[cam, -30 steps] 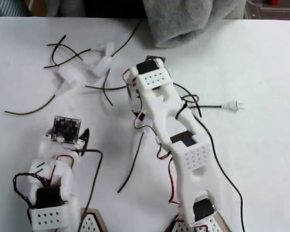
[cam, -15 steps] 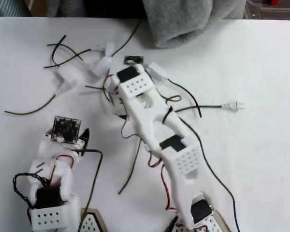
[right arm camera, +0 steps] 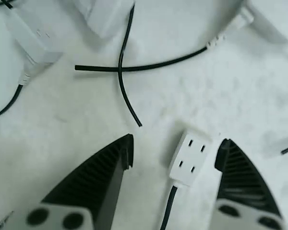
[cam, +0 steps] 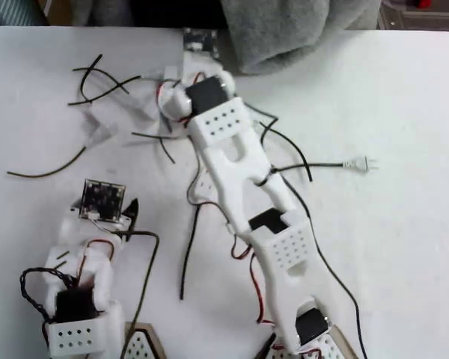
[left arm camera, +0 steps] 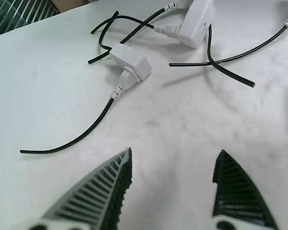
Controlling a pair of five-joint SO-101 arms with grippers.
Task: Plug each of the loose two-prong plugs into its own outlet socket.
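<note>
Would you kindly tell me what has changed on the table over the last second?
The right arm stretched toward the far edge of the table and slightly left, over the tangled cords. Its open gripper now frames a white socket, holding nothing. The left arm and the loose plug stayed put.

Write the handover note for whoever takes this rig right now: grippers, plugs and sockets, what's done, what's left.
Left gripper: open, empty, over bare table on the near side.
Right gripper: open, out at the table's far side, with a white outlet socket lying between its fingers, slots empty.
Another white socket block lies among black cords at the far left.
A two-prong plug lies loose on the table's right side.
Done: several plugs seen seated in sockets.
Left: fetch the loose plug and seat it in the empty socket.
</note>
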